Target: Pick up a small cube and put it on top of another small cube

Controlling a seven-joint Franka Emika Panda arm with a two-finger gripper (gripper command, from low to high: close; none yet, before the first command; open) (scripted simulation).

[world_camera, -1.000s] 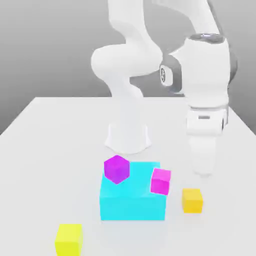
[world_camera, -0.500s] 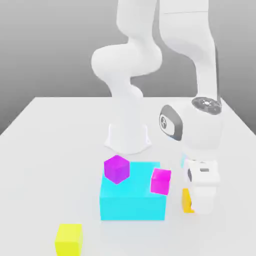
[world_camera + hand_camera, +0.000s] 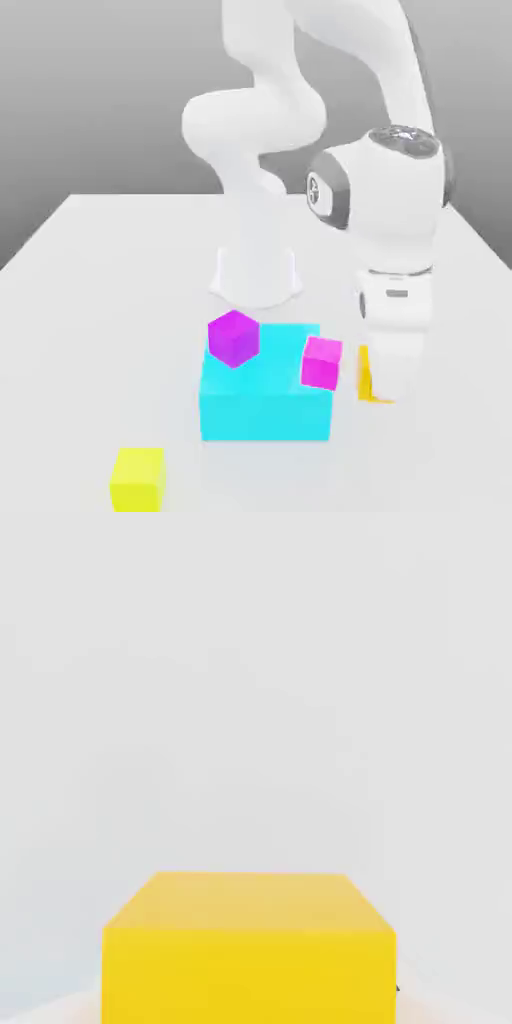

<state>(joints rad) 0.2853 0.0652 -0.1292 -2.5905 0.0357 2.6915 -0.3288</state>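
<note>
- Orange-yellow cube (image 3: 366, 375): mostly hidden behind the pincer (image 3: 384, 385) in the exterior view, sitting at the cyan block's (image 3: 264, 398) right side from that camera, just past the magenta cube (image 3: 321, 362) on the block's corner. Hand view has it close up (image 3: 248, 949), square-on.
- Pincer is clamped together on the orange-yellow cube. Can't tell from these views whether it has left the counter (image 3: 90, 300).
- Handling, my read: rigid, light, flat smooth faces. Slip is the risk if the squeeze is weak; grip on two opposite side faces, centred, top face level.
- Look: plain golden orange-yellow, sharp edges, no markings, darker than the other yellow one.
- Near to far in the exterior view: lemon-yellow cube (image 3: 137, 478) at the front, well apart from the pincer and over to the left; then the cyan block with one magenta cube at its right corner and a second magenta cube (image 3: 233, 338) at its far left edge; arm base (image 3: 256, 272) behind.
- Target top face looks free.
</note>
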